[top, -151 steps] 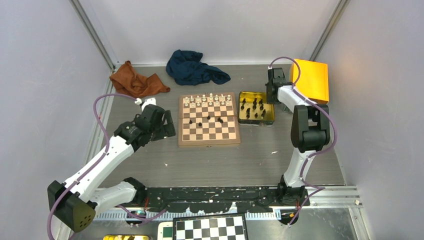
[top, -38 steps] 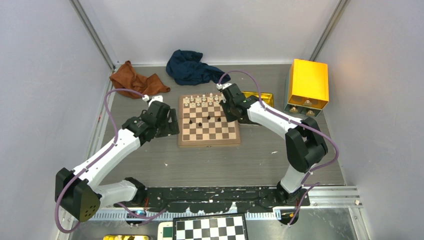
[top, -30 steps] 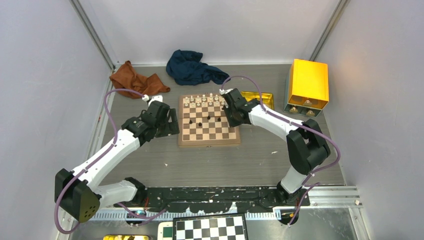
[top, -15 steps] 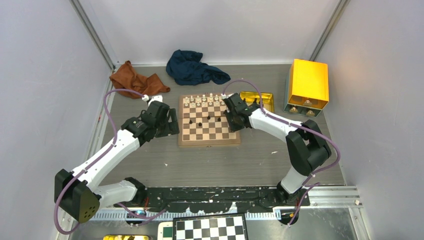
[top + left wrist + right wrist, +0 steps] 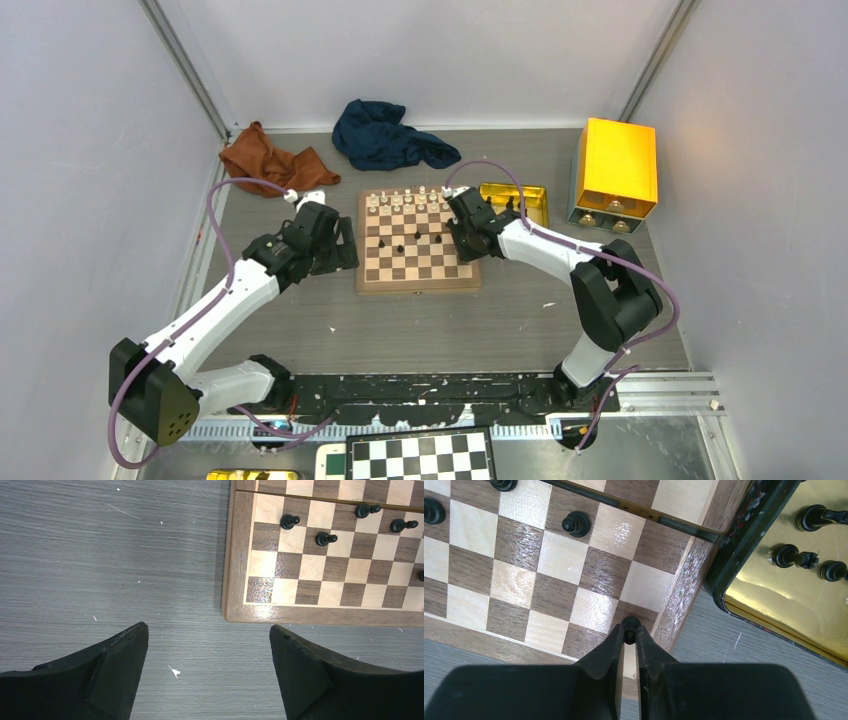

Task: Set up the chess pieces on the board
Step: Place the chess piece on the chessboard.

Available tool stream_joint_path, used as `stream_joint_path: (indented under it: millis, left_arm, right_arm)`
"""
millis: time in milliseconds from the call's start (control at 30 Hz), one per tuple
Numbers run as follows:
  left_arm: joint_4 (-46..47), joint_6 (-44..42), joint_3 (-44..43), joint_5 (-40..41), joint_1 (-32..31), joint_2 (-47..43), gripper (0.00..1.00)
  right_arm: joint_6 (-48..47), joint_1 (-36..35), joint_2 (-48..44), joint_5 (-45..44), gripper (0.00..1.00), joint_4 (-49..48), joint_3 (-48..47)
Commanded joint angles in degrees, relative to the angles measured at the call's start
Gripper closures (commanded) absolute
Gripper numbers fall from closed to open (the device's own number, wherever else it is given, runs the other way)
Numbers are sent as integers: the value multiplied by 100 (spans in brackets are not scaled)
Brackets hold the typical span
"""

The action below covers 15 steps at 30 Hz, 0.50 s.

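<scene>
The right gripper (image 5: pixel 628 636) is clamped on a tiny black chess piece (image 5: pixel 630 624), its two fingers pinched together so that only the piece's round head shows between the tips. It holds the piece over a dark square at the edge of the board (image 5: pixel 685 575), right against the brown rim on the side facing the gold tin tray (image 5: pixel 769 605). Whether the base touches the wood cannot be told. The tray lies just beside that rim, and loose black pieces (image 5: pixel 791 556) stand upright in it. Further in on the board, standing black pieces (image 5: pixel 575 524) occupy separate squares near the hinge line, well apart from the held one. The left gripper (image 5: pixel 208 629) is spread wide with nothing between its fingers, hanging over the grey table (image 5: pixel 100 555) just off a corner of the board on its left side. Seen from above, cream pieces (image 5: pixel 405 200) line the board's far rows. A rust-brown cloth (image 5: pixel 270 160) and a dark blue cloth (image 5: pixel 385 135) lie crumpled near the table's far edge. A yellow box (image 5: pixel 618 165) sits at the far right beyond the tray, and a black-and-white checkered board (image 5: pixel 420 457) lies below the arm bases.
</scene>
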<state>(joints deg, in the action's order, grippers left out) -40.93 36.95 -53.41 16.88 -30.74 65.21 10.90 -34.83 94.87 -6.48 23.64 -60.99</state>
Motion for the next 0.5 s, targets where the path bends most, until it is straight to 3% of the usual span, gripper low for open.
stream_joint_path:
  millis: [0,267,467]
  left_arm:
    - [181,-78,-21,-10,-26,-88,9]
    - [202,-83,-21,-10,-28,-28,9]
    - [233,-91,-21,-21,-17,19,9]
  right_arm:
    - [12,-41,-37,5,94,-273,-55]
    - [17,-40,48,45,92,-255,-69]
    - [44,-41,61,10,78,-211,-71]
